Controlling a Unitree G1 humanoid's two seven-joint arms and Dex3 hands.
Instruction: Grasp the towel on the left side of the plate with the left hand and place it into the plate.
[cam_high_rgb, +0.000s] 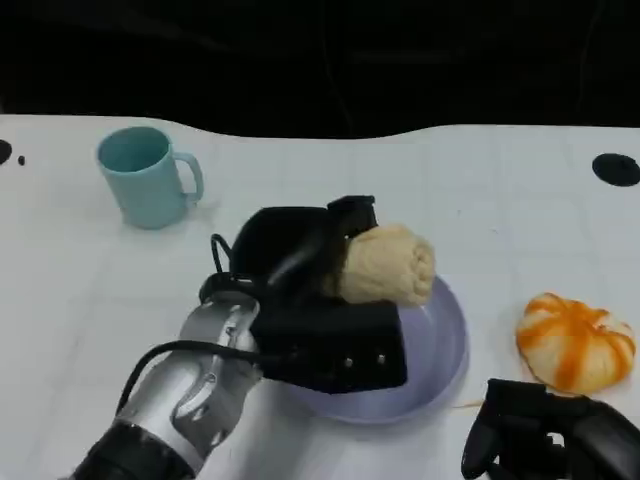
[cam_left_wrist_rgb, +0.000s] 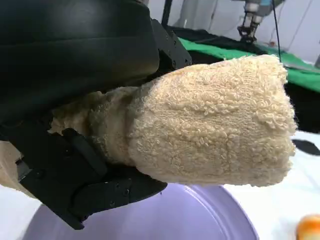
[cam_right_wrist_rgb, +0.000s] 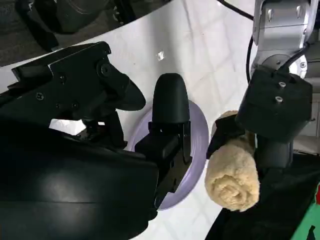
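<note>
The towel, a rolled beige bundle, sits clamped in the left hand above the lavender plate in the head view, its free end poking out over the dish; a teal mug stands well apart on the white surface, an orange-striped bun lies just beside the plate, and the right hand hovers at the near edge, holding nothing, though whether its fingers are spread I cannot tell. In the left wrist view the fingers are wrapped round the roll's near half, plate below it. The right wrist view shows the towel hanging clear above the plate. Released here, I judge the roll would land in the plate, since it hangs over it.
</note>
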